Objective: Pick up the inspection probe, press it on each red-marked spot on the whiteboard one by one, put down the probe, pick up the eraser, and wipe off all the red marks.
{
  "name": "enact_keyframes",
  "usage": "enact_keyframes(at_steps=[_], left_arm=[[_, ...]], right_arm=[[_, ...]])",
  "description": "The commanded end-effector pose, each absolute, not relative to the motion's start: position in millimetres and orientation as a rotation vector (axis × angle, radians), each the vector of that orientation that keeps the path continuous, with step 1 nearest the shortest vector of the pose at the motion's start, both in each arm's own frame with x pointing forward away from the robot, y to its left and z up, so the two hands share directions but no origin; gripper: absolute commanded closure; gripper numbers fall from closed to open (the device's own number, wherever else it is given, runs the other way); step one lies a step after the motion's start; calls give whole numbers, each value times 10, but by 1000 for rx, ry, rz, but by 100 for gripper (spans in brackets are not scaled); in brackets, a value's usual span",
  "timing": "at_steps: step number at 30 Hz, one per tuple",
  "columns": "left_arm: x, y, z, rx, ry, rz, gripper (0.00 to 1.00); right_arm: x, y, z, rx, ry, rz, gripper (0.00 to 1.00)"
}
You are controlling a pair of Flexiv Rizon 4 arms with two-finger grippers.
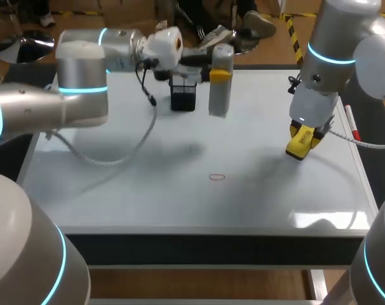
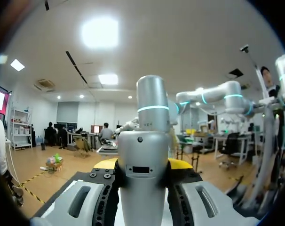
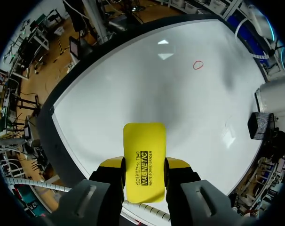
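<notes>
Left gripper (image 1: 213, 72) clamps the grey probe (image 1: 221, 95) at upper centre; right gripper (image 1: 305, 135) grips the yellow eraser (image 1: 298, 148) at the whiteboard's (image 1: 148, 197) right side. One red mark (image 1: 216, 177) shows lower centre.

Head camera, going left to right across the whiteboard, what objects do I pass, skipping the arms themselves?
Black mesh holder → grey probe → yellow eraser → marker pen at the board's right edge. The red ring sits level with the probe sideways, so it is left out.
</notes>
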State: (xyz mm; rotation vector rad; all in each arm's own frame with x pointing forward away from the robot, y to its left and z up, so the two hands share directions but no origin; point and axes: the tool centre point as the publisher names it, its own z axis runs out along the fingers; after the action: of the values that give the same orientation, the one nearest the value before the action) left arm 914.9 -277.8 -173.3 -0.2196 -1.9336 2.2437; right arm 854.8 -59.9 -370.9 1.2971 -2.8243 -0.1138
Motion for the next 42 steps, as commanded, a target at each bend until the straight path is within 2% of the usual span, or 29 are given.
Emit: enact_keyframes(at_steps=[1, 8, 22, 42], left_arm=[[8741, -2674, -1806, -107, -1977, 2292, 100], [8409, -2665, -1978, -149, -1953, 2235, 100], [8094, -2644, -2273, -211, -1862, 2260, 100], [7977, -2762, -2587, -268, -1816, 2220, 100]], right_arm=[[8550, -601, -3704, 1299, -2823, -109, 100], [8550, -601, -3704, 1299, -2823, -109, 100], [8550, -601, -3704, 1299, -2823, -109, 100], [8550, -601, -3704, 1299, -2823, -109, 100]])
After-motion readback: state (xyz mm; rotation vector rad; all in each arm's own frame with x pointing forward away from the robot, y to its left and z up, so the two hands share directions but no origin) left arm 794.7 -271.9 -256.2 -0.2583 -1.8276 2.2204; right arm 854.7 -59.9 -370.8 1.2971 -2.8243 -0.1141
